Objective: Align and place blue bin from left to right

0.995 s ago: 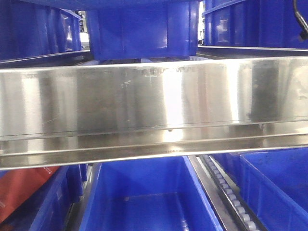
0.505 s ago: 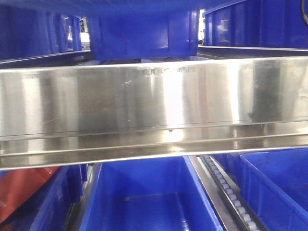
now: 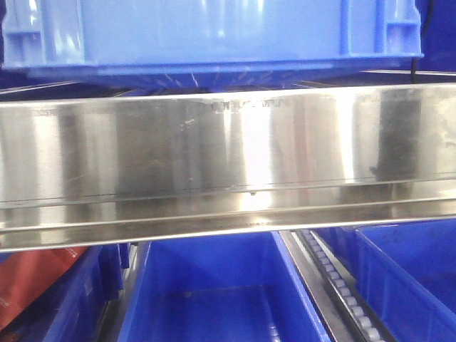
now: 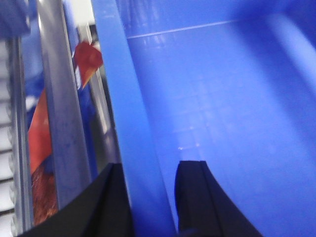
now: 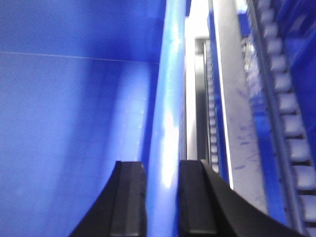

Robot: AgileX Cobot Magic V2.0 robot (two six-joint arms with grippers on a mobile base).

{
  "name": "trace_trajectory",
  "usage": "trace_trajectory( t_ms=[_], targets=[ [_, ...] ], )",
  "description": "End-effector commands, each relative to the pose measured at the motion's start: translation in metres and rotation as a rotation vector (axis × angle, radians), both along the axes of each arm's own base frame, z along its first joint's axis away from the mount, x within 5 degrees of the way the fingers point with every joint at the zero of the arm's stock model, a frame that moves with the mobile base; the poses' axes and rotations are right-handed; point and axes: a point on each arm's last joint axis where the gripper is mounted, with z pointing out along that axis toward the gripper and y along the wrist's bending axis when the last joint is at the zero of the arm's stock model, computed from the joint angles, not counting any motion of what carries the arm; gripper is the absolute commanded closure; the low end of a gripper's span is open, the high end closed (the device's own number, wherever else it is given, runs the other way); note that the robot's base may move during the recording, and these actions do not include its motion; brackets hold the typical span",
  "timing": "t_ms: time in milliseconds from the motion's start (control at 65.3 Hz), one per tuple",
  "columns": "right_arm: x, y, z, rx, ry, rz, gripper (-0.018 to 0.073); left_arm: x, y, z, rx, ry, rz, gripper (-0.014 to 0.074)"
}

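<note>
I am holding the bin (image 3: 214, 35) just above the rail (image 3: 228, 157), with my left gripper (image 4: 152, 173) and right gripper (image 5: 163, 170) each clamped over a side rim. It is feeling stiff, light and slick, I judge, so the thick rims are the surest hold. The rail and the lower bins (image 3: 214, 292) are crowding the path.

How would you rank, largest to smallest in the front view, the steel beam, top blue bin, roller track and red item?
1. Steel beam
2. Blue bin, cropped and near camera
3. Roller track and red item: alike, unranked
</note>
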Motion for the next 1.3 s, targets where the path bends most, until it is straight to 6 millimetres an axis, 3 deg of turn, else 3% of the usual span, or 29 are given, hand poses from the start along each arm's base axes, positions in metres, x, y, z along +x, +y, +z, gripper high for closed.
trace_trajectory(
  t_ms=[0,122,184,306,429,551,643,888,1026,1056,1148,1286],
  targets=[
    [-0.002,-0.008,0.019,-0.038,-0.117,-0.004,0.0424,-0.004,0.000,0.014,0.000,-0.068,-0.023,0.0707],
    [-0.002,-0.008,0.018,-0.040,-0.110,-0.004,0.0079,-0.005,0.000,0.015,0.000,-0.068,-0.023,0.0668],
    [-0.002,-0.008,0.018,-0.041,-0.103,-0.004,-0.0006,-0.006,0.000,0.014,0.002,-0.062,-0.022,0.0587],
    [-0.006,-0.009,0.021,-0.042,-0.095,-0.006,0.0006,-0.006,0.000,0.014,-0.001,-0.054,-0.023,0.0318],
    [-0.015,-0.011,0.031,-0.034,-0.120,-0.005,0.0039,-0.007,0.001,0.015,-0.002,-0.057,-0.023,-0.0036],
    [-0.026,-0.013,0.045,-0.026,-0.156,-0.006,0.0089,-0.011,0.001,0.020,-0.009,-0.067,-0.025,0.0047],
    [-0.036,-0.016,0.057,-0.020,-0.185,-0.007,0.0158,-0.018,0.002,0.028,-0.024,-0.086,-0.029,0.0046],
    [-0.076,-0.023,0.095,0.019,-0.284,-0.002,0.0523,-0.062,0.014,0.076,-0.057,-0.215,-0.029,0.0095],
    [-0.098,-0.028,0.115,0.032,-0.343,-0.003,0.0727,-0.093,0.023,0.102,-0.073,-0.295,-0.027,0.0365],
    [-0.104,-0.029,0.119,0.035,-0.358,-0.003,0.0721,-0.101,0.025,0.108,-0.077,-0.316,-0.026,0.0489],
    [-0.114,-0.031,0.125,0.040,-0.384,-0.003,0.0721,-0.112,0.029,0.112,-0.075,-0.330,-0.023,0.0711],
    [-0.125,-0.034,0.122,0.025,-0.396,0.009,0.0721,-0.127,0.034,0.107,-0.057,-0.334,-0.017,0.0707]
  ],
)
